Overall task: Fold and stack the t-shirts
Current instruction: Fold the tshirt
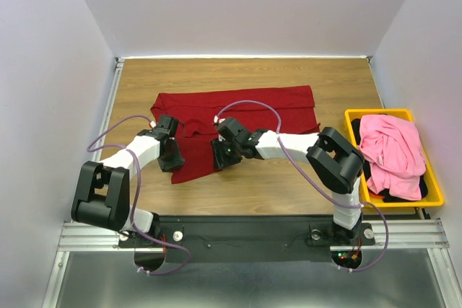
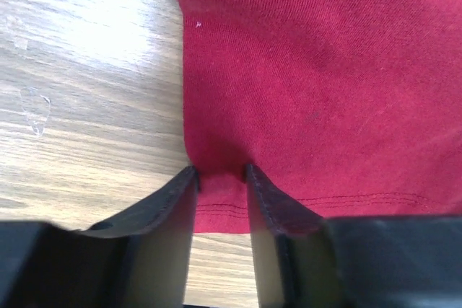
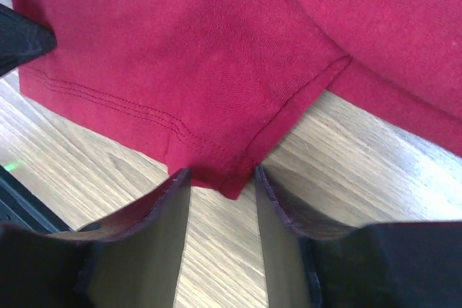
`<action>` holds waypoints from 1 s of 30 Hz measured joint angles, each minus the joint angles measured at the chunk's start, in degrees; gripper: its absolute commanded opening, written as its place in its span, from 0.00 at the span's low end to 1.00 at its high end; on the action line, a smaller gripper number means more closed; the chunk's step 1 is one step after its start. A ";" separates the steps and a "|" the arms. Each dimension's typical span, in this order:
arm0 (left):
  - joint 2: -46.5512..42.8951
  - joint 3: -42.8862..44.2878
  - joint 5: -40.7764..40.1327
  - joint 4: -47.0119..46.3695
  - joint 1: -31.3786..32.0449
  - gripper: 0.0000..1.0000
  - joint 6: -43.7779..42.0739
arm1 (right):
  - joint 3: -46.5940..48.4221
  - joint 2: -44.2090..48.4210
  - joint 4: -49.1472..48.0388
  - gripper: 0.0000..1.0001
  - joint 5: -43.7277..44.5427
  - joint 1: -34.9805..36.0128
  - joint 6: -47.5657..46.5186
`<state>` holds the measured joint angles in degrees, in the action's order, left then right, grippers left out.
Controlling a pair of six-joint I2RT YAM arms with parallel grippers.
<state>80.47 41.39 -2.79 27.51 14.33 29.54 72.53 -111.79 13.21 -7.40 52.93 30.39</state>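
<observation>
Straddling hem of red shirt [image 1: 267, 106] on counter [image 1: 289, 178], your left claw [image 2: 220, 169] and right claw [image 3: 221, 172] sit part-open, clamping nothing.

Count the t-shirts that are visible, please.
3: dark red t-shirt on the table; pink t-shirt atop black t-shirt in the yellow bin. Others may be hidden there.

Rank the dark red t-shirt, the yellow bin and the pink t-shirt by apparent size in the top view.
1. dark red t-shirt
2. yellow bin
3. pink t-shirt, bunched inside the bin; its spread-out size cannot be judged.
</observation>
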 measured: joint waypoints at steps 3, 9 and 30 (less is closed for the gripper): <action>0.07 0.09 -0.07 -0.09 0.15 0.21 -0.20 | 0.04 -0.24 -0.24 0.31 0.22 0.02 0.20; 0.15 0.09 0.66 -0.68 0.55 0.00 -0.17 | 0.04 -0.76 -0.33 0.04 0.52 0.02 0.61; 2.01 18.49 -2.29 0.17 -0.70 0.00 -2.89 | 9.27 -0.28 1.97 0.01 4.02 -4.28 -0.15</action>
<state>82.48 59.88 -5.08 27.68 13.63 26.65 81.80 -112.07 15.18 -3.38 48.64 30.24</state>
